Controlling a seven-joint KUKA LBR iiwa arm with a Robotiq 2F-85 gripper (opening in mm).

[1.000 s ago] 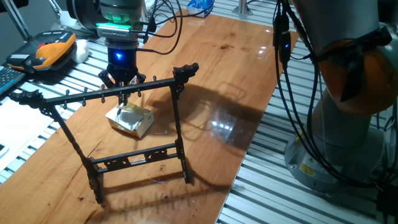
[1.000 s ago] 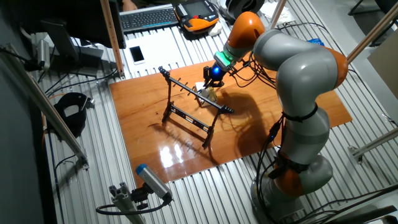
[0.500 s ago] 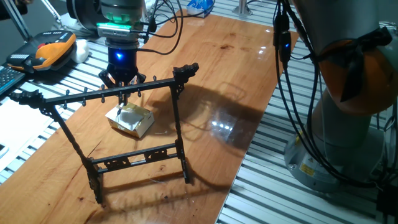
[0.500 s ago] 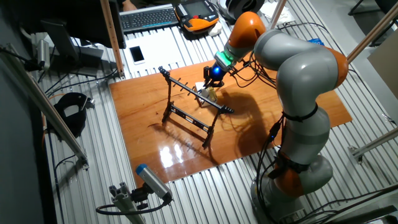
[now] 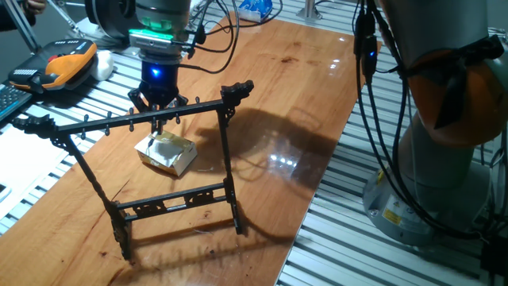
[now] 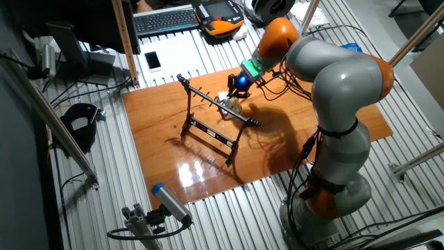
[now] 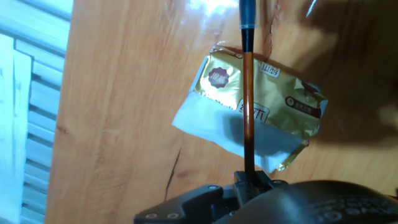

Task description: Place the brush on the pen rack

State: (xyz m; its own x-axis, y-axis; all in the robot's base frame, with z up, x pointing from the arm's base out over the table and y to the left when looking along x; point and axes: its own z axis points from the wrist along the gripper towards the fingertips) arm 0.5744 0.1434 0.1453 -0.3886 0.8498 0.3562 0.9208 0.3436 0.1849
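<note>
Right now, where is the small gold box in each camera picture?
One fixed view: box on the table behind the rack, under the gripper.
Other fixed view: box behind the rack's middle.
Hand view: box centre, brush crossing it.
Shared landmark: the brush.

One pen rack, one brush, one gold-wrapped box, one wooden table

Glossy wooden tabletop on a ribbed aluminium bench. Keyboard behind; glare on the wood.
</note>
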